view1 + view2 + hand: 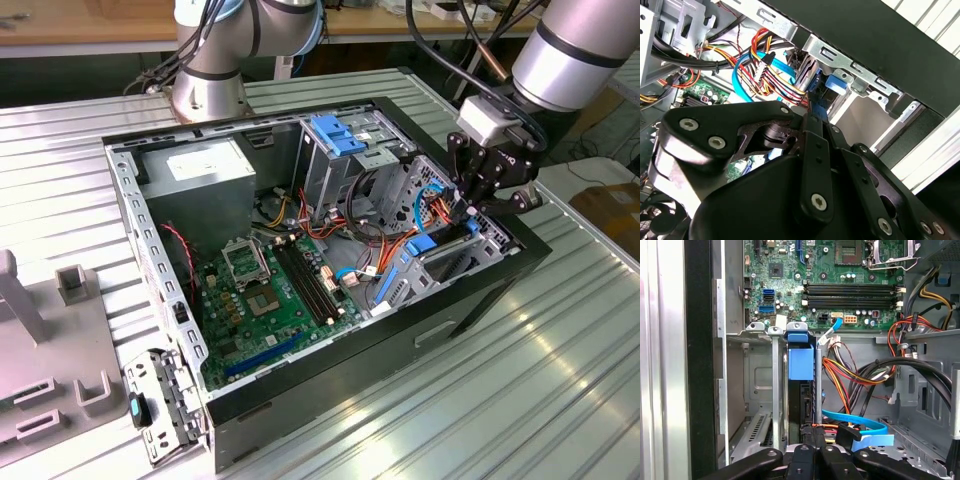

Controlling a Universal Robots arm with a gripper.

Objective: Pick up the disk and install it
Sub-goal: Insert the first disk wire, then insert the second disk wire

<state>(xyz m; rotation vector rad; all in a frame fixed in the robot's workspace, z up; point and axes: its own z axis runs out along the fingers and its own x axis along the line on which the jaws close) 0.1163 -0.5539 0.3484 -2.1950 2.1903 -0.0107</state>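
In case bay, disk [801, 362] on edge, gripper [810, 450] at its end

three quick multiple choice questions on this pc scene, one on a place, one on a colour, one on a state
1. Where is the end effector in the exterior view?
A. Over the grey tray outside the case
B. At the drive bay on the case's right side in that view
C. Above the power supply box

2. What colour is the frame on the disk?
A. Blue
B. Red
C. Green

3. How is the computer case?
A. Shut with its side panel on
B. Standing upright
C. Lying open

Answers:
1 B: the end effector hangs at the drive bay.
2 A: the disk shows a bright blue frame in the first wrist view.
3 C: the computer case lies with its circuit board exposed.
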